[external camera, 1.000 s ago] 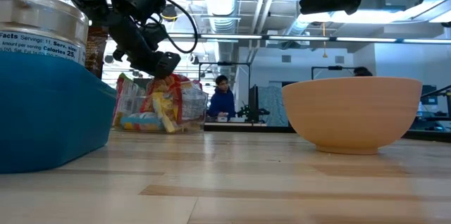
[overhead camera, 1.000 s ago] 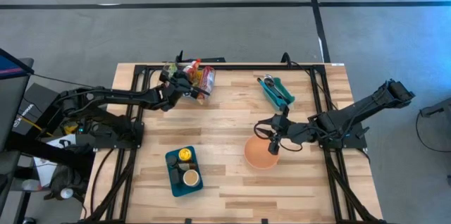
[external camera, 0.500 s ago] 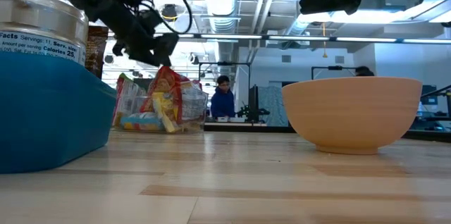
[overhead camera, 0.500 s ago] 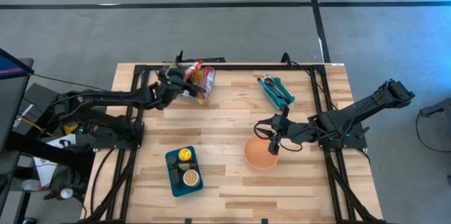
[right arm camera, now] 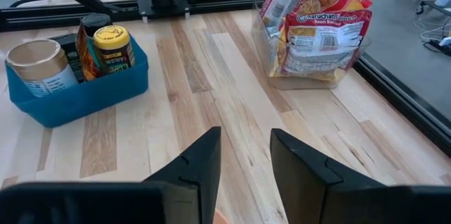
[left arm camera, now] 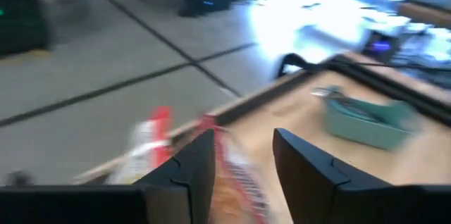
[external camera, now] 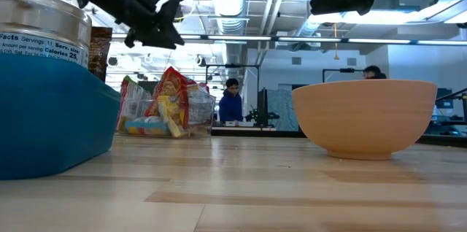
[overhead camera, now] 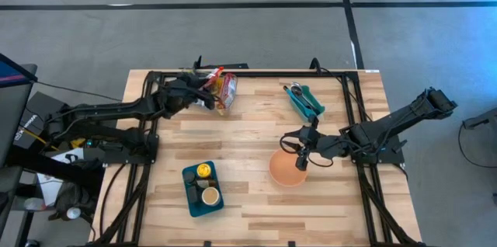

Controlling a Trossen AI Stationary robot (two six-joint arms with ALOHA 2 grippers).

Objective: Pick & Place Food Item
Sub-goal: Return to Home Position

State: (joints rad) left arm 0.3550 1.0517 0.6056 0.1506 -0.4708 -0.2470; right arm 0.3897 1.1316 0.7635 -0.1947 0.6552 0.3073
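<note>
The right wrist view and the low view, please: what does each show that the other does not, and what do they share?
Only the right wrist view shows the yellow-lidded jar. Only the low view shows the left gripper above the table and a person in the room behind. Both show the blue bin holding a can, and the noodle packs in the clear bin.

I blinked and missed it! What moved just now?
The left gripper lifted up from the transparent bin and pulled back toward its own side, open and empty. The noodle packs stayed in the bin. The right gripper stayed over the orange bowl.
</note>
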